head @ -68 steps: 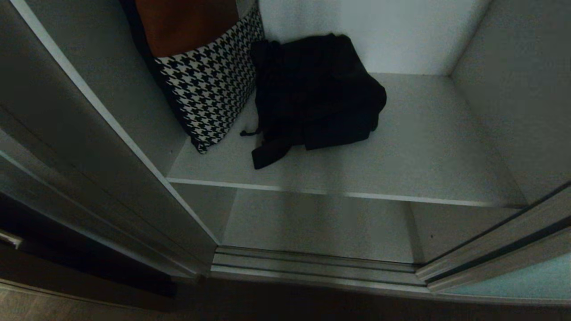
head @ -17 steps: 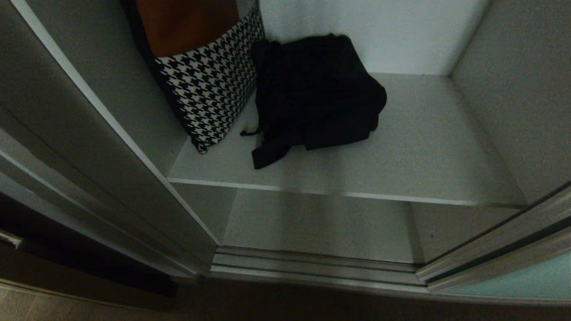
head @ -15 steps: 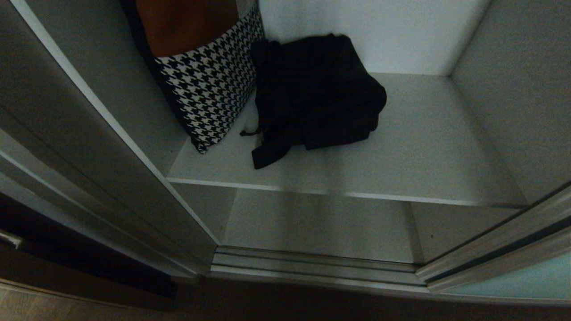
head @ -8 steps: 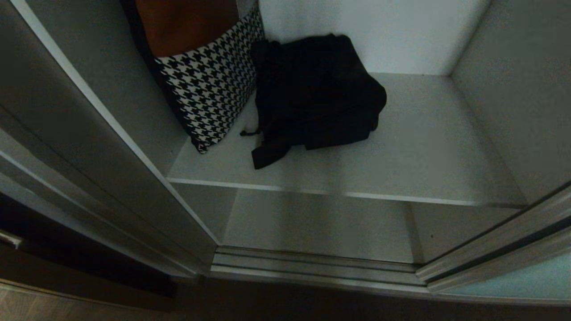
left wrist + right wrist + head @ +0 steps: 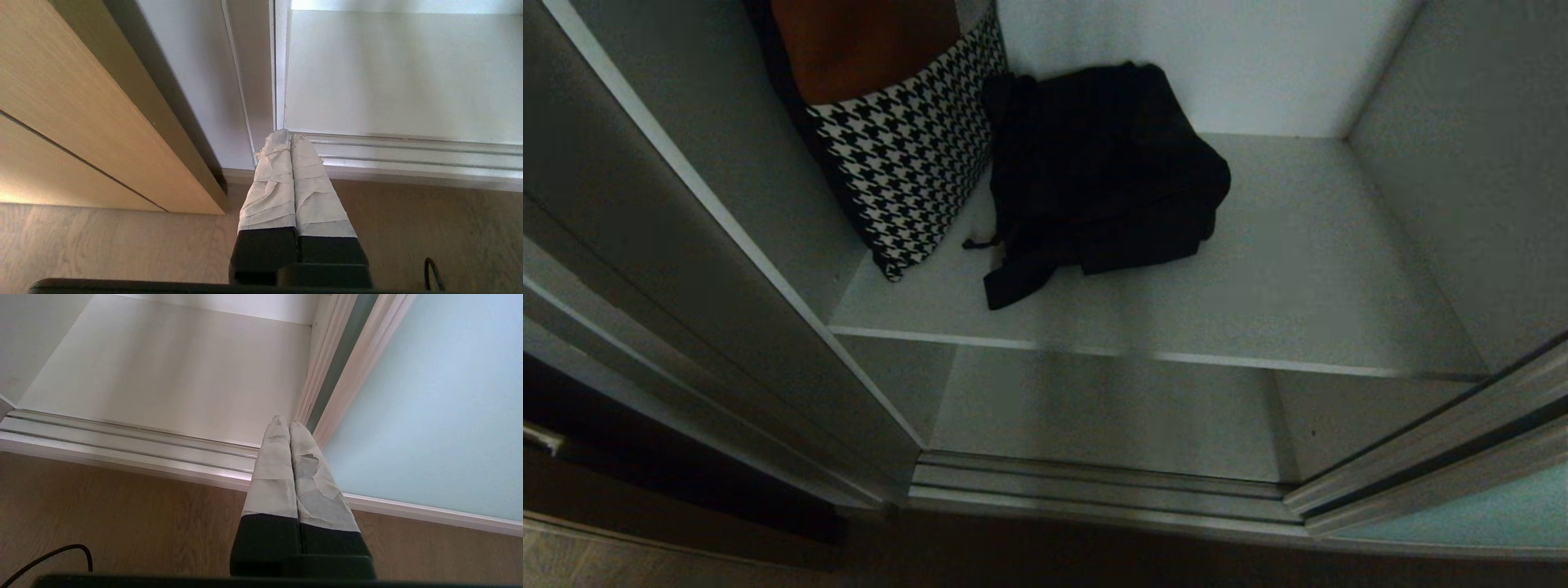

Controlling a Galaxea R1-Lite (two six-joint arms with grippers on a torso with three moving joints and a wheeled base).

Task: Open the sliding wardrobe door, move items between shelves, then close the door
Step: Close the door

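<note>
Nothing has moved over the last seconds. Left gripper and right gripper hang parked, fingers pressed together and empty, just short of the track. Beyond the track, the door stands slid aside, and the bundle still lies on the upper shelf, touching a houndstooth bag. The transfer looks unstarted.

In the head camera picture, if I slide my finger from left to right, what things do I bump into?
Houndstooth bag → black fabric bundle → bare stretch of the shelf → sliding wardrobe door with its pale blue glass.
</note>
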